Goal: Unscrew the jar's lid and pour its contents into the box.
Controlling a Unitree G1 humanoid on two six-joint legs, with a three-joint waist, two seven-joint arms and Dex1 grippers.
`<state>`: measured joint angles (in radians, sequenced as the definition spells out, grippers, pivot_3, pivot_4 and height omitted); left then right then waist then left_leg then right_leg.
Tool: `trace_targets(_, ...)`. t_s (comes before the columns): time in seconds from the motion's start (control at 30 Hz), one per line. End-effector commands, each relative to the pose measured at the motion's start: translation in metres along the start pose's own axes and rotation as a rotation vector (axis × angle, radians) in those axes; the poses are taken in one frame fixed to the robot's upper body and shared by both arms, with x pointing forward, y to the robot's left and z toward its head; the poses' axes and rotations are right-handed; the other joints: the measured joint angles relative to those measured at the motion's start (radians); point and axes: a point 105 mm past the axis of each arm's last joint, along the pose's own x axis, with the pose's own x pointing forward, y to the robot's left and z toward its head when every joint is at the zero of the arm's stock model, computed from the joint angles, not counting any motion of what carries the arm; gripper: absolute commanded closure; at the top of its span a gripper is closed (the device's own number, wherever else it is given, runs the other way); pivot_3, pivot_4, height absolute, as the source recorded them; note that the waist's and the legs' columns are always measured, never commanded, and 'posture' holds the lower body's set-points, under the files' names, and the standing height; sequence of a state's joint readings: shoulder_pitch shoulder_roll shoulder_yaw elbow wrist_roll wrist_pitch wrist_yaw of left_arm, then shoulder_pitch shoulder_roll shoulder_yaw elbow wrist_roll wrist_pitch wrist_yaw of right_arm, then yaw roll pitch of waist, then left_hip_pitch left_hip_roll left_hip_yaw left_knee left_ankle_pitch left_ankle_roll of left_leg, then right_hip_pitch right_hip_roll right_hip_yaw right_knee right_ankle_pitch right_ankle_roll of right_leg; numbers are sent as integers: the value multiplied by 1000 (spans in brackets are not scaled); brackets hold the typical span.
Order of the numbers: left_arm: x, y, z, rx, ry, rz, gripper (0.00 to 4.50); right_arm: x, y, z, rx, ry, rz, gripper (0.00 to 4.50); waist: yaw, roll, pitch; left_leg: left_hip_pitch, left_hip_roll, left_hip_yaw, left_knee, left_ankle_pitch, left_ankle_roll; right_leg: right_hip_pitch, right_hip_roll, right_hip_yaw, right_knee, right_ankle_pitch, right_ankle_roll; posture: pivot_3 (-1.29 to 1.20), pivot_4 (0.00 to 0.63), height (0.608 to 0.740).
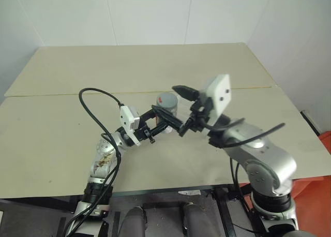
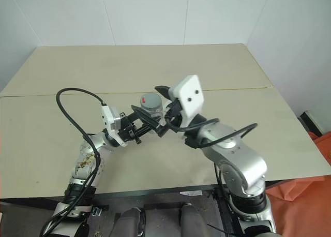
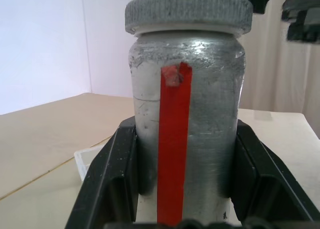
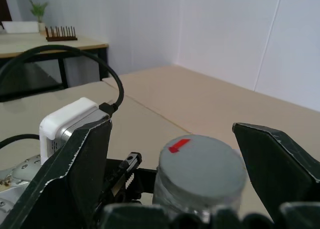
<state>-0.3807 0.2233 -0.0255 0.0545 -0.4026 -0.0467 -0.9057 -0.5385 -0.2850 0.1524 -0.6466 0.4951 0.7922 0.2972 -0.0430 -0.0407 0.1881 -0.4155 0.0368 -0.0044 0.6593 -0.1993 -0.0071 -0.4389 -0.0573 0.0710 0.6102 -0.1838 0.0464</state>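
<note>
A pale beige worktop [image 1: 155,66] with a seam across it stood against white walls; a second table with a small potted plant [image 4: 38,10] showed far off in the right wrist view. The jar [image 3: 187,134] was held upright above the worktop, clenched at its body by the left claw [image 3: 185,189], the lid [image 4: 202,164] on top. The right claw [image 4: 175,184] was spread wide, its fingers [image 4: 280,164] either side of the lid without touching. A corner of the clear box [image 3: 92,159] lay behind the jar.
</note>
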Motion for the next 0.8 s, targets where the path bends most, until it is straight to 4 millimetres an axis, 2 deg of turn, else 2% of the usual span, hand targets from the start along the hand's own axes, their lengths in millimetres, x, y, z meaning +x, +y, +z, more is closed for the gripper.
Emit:
trace_targets(0.03, 7, -7, 13, 42, -52, -25, 2533, 4, -8, 7, -43, -49, -66, 0, 2, 0, 0, 0, 0, 0, 0, 0, 0, 0, 0, 0, 0, 0, 0, 0, 150, 740)
trace_targets(0.33, 7, -8, 12, 36, -56, -22, 2533, 4, -18, 0, -75, -38, -114, 0, 1, 0, 0, -1, 0, 0, 0, 0, 0, 0, 0, 0, 0, 1, 2, 0, 150, 740)
trace_targets(0.8, 4, 1, 11, 52, -49, -1, 2533, -19, -25, 0, -73, -19, -144, 0, 0, 0, 0, -1, 0, 0, 0, 0, 0, 0, 0, 0, 0, 0, 1, 0, 150, 740)
